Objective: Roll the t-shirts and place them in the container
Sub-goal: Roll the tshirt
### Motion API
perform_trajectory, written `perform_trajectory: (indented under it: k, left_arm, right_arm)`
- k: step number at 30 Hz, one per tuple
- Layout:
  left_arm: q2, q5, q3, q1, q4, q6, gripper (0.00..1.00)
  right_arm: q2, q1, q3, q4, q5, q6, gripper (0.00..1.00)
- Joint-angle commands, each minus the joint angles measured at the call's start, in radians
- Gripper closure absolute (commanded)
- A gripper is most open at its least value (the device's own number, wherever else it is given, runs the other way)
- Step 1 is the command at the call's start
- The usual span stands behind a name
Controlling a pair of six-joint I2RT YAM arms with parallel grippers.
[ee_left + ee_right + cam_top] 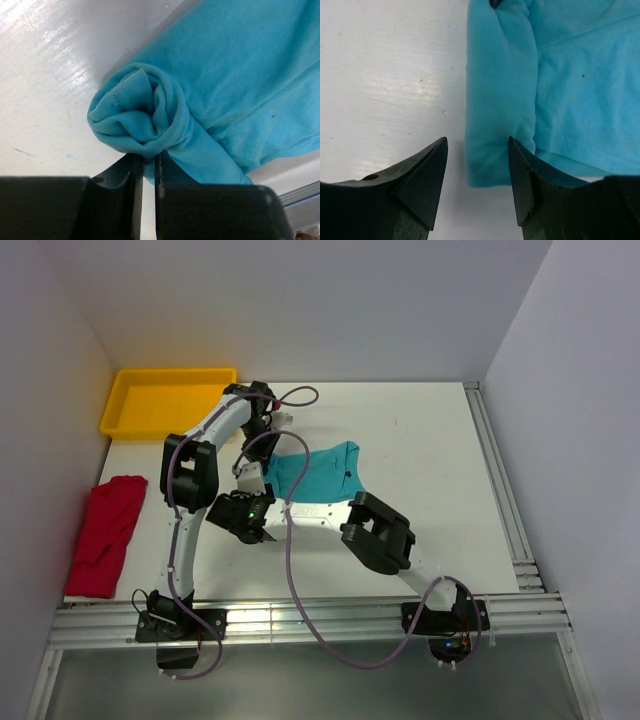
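The teal t-shirt (322, 472) lies at the table's middle with its left edge rolled up. In the left wrist view its rolled end (140, 115) shows as a spiral, and my left gripper (148, 159) is shut on the cloth at that end. In the top view my left gripper (275, 440) is at the roll's far end. My right gripper (477, 142) is open, its jaws astride the near end of the roll (500, 100) without touching it; in the top view it (262, 502) sits at the shirt's near left corner. The red t-shirt (108, 535) lies crumpled at the left.
A yellow tray (170, 372) stands at the back left corner. Metal rails run along the right edge (505, 500) and the front edge (300, 620). White walls close in the left, back and right sides.
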State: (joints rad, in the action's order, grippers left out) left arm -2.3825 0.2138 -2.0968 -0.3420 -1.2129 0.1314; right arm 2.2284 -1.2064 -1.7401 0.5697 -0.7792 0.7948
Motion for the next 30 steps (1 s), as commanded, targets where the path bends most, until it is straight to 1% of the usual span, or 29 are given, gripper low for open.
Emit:
perform_trajectory:
  k: [1, 7, 9, 10, 11, 12, 14, 15, 16, 17, 18, 19, 20, 21, 23, 24, 25, 26, 27, 28, 29, 30]
  left_arm:
    - [-0.012, 0.018, -0.025, -0.011, -0.039, 0.025, 0.99]
    - [-0.017, 0.024, -0.031, -0.011, -0.045, 0.027, 0.97]
    - [-0.018, 0.03, -0.035, -0.011, -0.046, 0.027, 0.94]
    - [-0.018, 0.035, -0.038, -0.011, -0.045, 0.028, 0.93]
    - [-0.018, 0.038, -0.04, -0.011, -0.046, 0.028, 0.91]
    - [-0.02, 0.042, -0.042, -0.011, -0.046, 0.027, 0.86]
    - [-0.02, 0.048, -0.046, -0.011, -0.045, 0.027, 0.81]
    - [-0.018, 0.052, -0.046, -0.011, -0.046, 0.027, 0.73]
    - [-0.017, 0.055, -0.048, -0.011, -0.042, 0.028, 0.7]
    - [-0.015, 0.055, -0.048, -0.011, -0.037, 0.027, 0.67]
    - [-0.012, 0.058, -0.052, -0.011, -0.037, 0.027, 0.6]
    - [-0.011, 0.065, -0.06, -0.011, -0.036, 0.027, 0.57]
    - [-0.007, 0.067, -0.065, -0.011, -0.031, 0.027, 0.53]
    - [-0.007, 0.068, -0.069, -0.009, -0.028, 0.025, 0.51]
    - [-0.001, 0.094, -0.081, -0.006, -0.02, 0.024, 0.45]
    - [0.011, 0.104, -0.08, -0.003, 0.001, 0.019, 0.39]
    - [0.023, 0.122, -0.071, 0.003, 0.013, 0.014, 0.36]
    - [0.048, 0.142, -0.066, 0.008, 0.036, 0.01, 0.3]
    - [0.06, 0.157, -0.059, 0.011, 0.07, 0.004, 0.28]
    - [0.071, 0.17, -0.046, 0.018, 0.088, -0.006, 0.27]
    - [0.089, 0.195, -0.043, 0.021, 0.102, -0.01, 0.25]
    - [0.095, 0.214, -0.04, 0.026, 0.113, -0.013, 0.24]
  right_arm:
    - [0.051, 0.001, -0.059, 0.061, -0.048, -0.014, 0.41]
    - [0.07, 0.002, -0.093, 0.123, -0.063, 0.014, 0.42]
    - [0.063, 0.002, -0.082, 0.131, -0.066, 0.029, 0.45]
    - [0.056, 0.001, -0.07, 0.13, -0.066, 0.037, 0.49]
    - [0.051, 0.001, -0.062, 0.128, -0.065, 0.038, 0.51]
    - [0.048, 0.002, -0.055, 0.118, -0.052, 0.044, 0.52]
    - [0.039, 0.002, -0.033, 0.107, -0.042, 0.05, 0.58]
    - [0.034, 0.002, -0.03, 0.099, -0.035, 0.056, 0.62]
    - [0.027, 0.005, -0.026, 0.088, -0.013, 0.055, 0.64]
    - [0.02, 0.005, -0.018, 0.081, -0.002, 0.054, 0.64]
    - [0.013, 0.005, -0.012, 0.061, 0.007, 0.06, 0.66]
    - [-0.01, 0.007, 0.011, 0.043, 0.044, 0.063, 0.67]
    - [-0.025, 0.008, 0.028, 0.02, 0.064, 0.067, 0.67]
    - [-0.045, 0.014, 0.051, -0.029, 0.087, 0.086, 0.67]
    - [-0.104, 0.034, 0.138, -0.088, 0.162, 0.109, 0.67]
    - [-0.127, 0.044, 0.172, -0.15, 0.182, 0.136, 0.67]
    - [-0.172, 0.063, 0.244, -0.184, 0.204, 0.148, 0.67]
    - [-0.196, 0.071, 0.279, -0.217, 0.246, 0.162, 0.67]
    - [-0.217, 0.082, 0.316, -0.284, 0.267, 0.187, 0.67]
    - [-0.258, 0.094, 0.391, -0.322, 0.296, 0.201, 0.68]
    - [-0.278, 0.119, 0.428, -0.359, 0.32, 0.211, 0.68]
    - [-0.297, 0.132, 0.467, -0.439, 0.375, 0.237, 0.69]
